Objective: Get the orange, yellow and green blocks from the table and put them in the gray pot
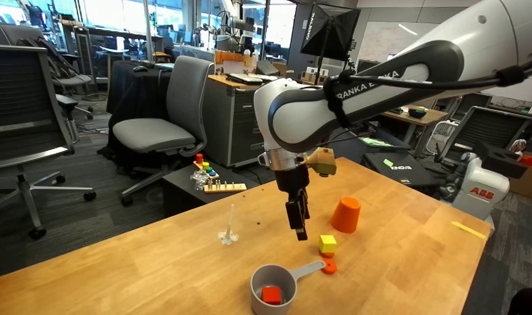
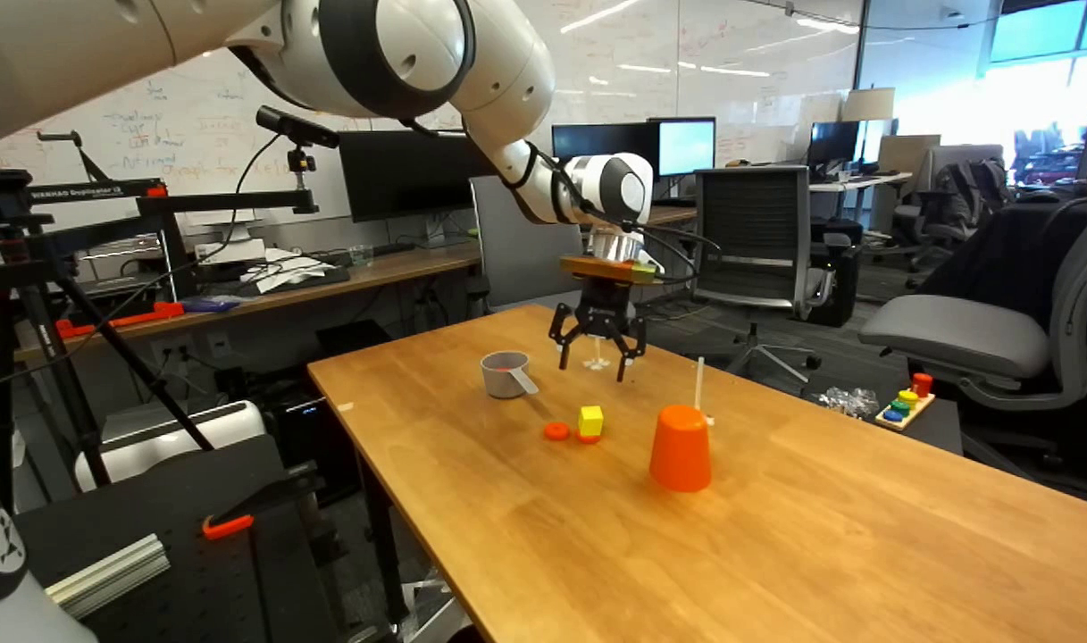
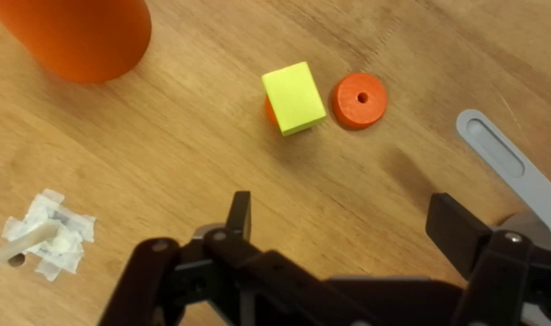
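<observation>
The yellow block (image 1: 328,244) rests on an orange disc (image 1: 327,254); it also shows in an exterior view (image 2: 590,420) and the wrist view (image 3: 294,97). The orange-red block (image 1: 271,295) lies inside the gray pot (image 1: 270,275); the pot also stands in an exterior view (image 2: 505,384), and its handle (image 3: 506,163) shows in the wrist view. The green block is hidden or out of view. My gripper (image 1: 298,232) hangs above the table, apart from the yellow block and the pot. It is open and empty in an exterior view (image 2: 591,371) and the wrist view (image 3: 341,199).
A second orange disc (image 3: 359,99) lies next to the yellow block, near the pot's handle tip. A tall orange cup (image 1: 346,215) stands upside down beyond the yellow block. A thin white stick (image 1: 229,223) is taped upright near the table edge.
</observation>
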